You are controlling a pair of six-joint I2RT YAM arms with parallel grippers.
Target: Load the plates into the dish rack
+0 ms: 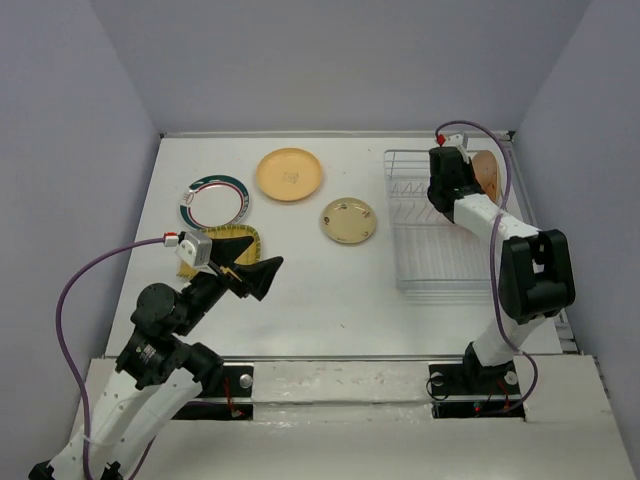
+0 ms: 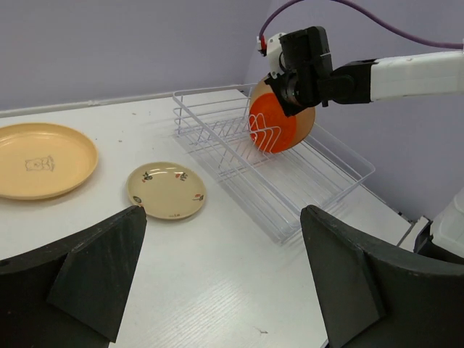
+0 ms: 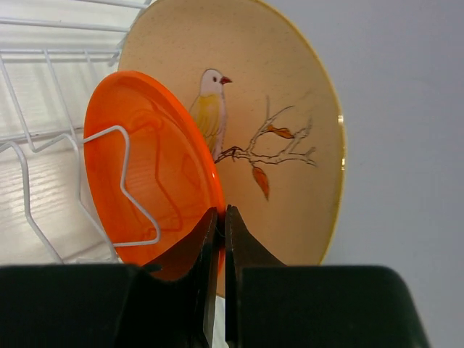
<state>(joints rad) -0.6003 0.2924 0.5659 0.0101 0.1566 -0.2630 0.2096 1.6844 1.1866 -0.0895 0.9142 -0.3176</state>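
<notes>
Orange-red plate [image 3: 152,167] in hand [image 3: 221,214], bird plate [image 3: 279,101] half-hidden

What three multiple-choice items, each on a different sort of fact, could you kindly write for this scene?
1. Where is the orange plate? A lying flat; B upright in the dish rack; C stacked on another plate.
2. How many plates lie on the table? A two; B four; C six.
3. The left end effector is: A open, empty; B shut on a plate; C out of view.
Answers: B, it stands on edge there; B, peach plate, speckled plate, green-rimmed plate, yellow plate; A, its fingers stand apart.
</notes>
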